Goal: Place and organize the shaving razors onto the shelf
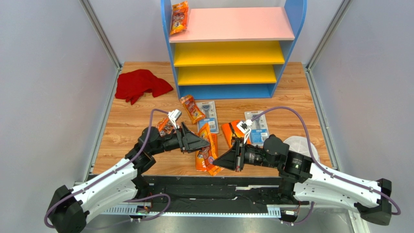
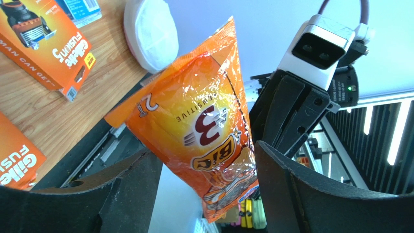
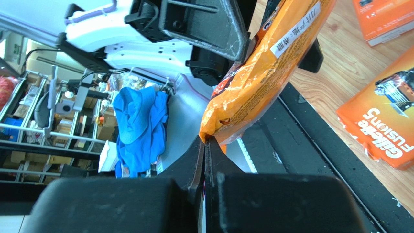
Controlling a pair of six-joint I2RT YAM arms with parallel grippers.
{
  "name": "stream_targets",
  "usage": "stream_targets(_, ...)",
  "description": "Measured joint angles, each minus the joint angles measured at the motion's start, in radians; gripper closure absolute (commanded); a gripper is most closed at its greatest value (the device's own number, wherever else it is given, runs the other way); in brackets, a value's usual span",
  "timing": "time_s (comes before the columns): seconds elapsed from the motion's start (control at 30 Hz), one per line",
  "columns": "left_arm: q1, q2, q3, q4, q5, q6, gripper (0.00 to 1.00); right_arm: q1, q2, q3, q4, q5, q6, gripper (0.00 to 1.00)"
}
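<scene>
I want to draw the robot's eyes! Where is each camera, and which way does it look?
Top: high behind the arms, looking down at the shelf; left arm and right arm show.
Left wrist: on the left arm, looking past the left gripper and bag toward the right camera.
Right wrist: on the right arm, looking past the shut right gripper, pinching the bag, toward the left arm.
Shared: both wrist views show the bag.

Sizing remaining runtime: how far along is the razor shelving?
Done: one shelved orange bag lies on the shelf's pink top board.
In hand: the right gripper is shut on a corner of the orange BIC bag, with the left gripper open either side of it. This is likely a handover.
Left: at least a loose orange bag, two blister cards and an orange box on the table. It's early.
</scene>
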Motion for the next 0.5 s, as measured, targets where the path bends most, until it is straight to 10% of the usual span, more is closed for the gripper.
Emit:
stream_targets(0.33, 0.000, -0.119, -0.048, -0.013, -0.050, 0.008, 0.49, 0.003, -0.154, -0.009, -0.022, -0.008, -0.001, 1.00)
stream_targets(0.5, 0.000, -0.101, -0.038, -0.023, -0.035, 0.031, 0.77, 0.003, -0.133, -0.024, -0.021, -0.021, 0.000, 1.00)
